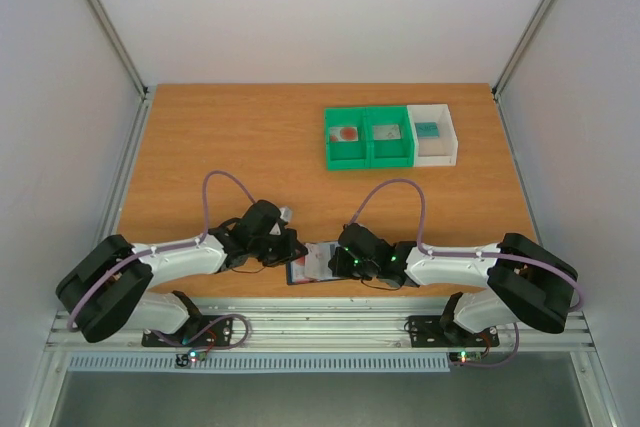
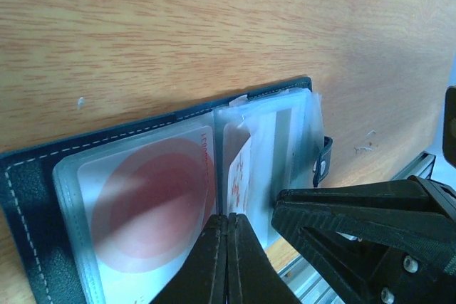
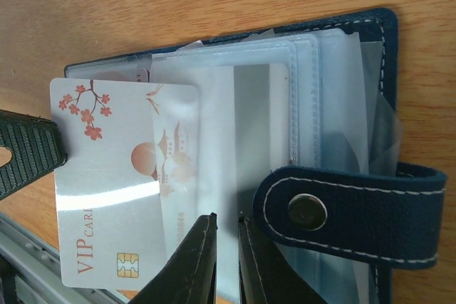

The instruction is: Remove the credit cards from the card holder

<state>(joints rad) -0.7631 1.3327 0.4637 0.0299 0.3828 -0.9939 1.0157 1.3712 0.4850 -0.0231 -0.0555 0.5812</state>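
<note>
Wooden tabletop [image 1: 250,147], white walls around.

Top view: dark navy folding card holder [image 1: 310,269] lies open at the near edge, between left gripper [image 1: 292,250] and right gripper [image 1: 338,262]. Green plastic bins [image 1: 368,137] and white plastic bin [image 1: 437,134] sit side by side, far right.

Left wrist view: left fingers [image 2: 214,261] pressed together, pinching the edge of a white plastic card with red blossoms [image 2: 239,172]. Card with a red disc [image 2: 153,208] sits in its clear sleeve.

Right wrist view: blossom card half out of its sleeve. Right fingers [image 3: 196,261] nearly together over the sleeves, beside the navy snap tab [image 3: 349,208]; cannot tell whether they grip.
</note>
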